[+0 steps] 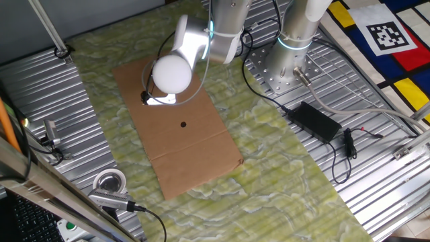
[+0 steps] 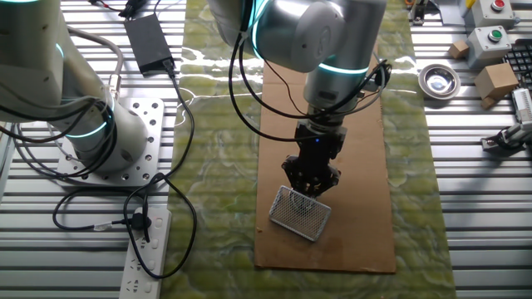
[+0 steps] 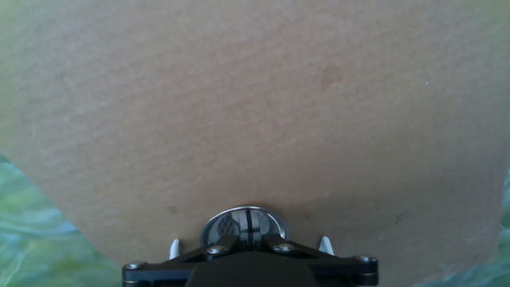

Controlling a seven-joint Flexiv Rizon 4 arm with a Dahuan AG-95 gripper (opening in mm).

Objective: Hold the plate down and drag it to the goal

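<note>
The plate [image 3: 243,224] is seen in the hand view as a small shiny disc with a dark, slotted centre, lying on the cardboard sheet [image 3: 255,104] and tucked directly under the gripper [image 3: 249,237]. The fingertips are drawn close together over the middle of the plate and appear to be pressed down onto it; nothing is clamped between them. Actual contact cannot be confirmed from this angle, but it is judged likely.

In one fixed view the plate is hidden behind the arm's round white joint, and only a bright patch is seen beneath it near the upper left part of the cardboard sheet [image 1: 195,141]. A small black dot [image 1: 183,124] is marked on the sheet a short way off toward the middle, apart from the gripper. It is judged to be the goal, though this is not labelled.

In the other fixed view the gripper [image 2: 311,187] is lowered to the cardboard, and a wire mesh piece [image 2: 300,213] is seen just in front of it.

The holding-down step is therefore judged to be done or nearly done. The drag to the dot is left.
</note>
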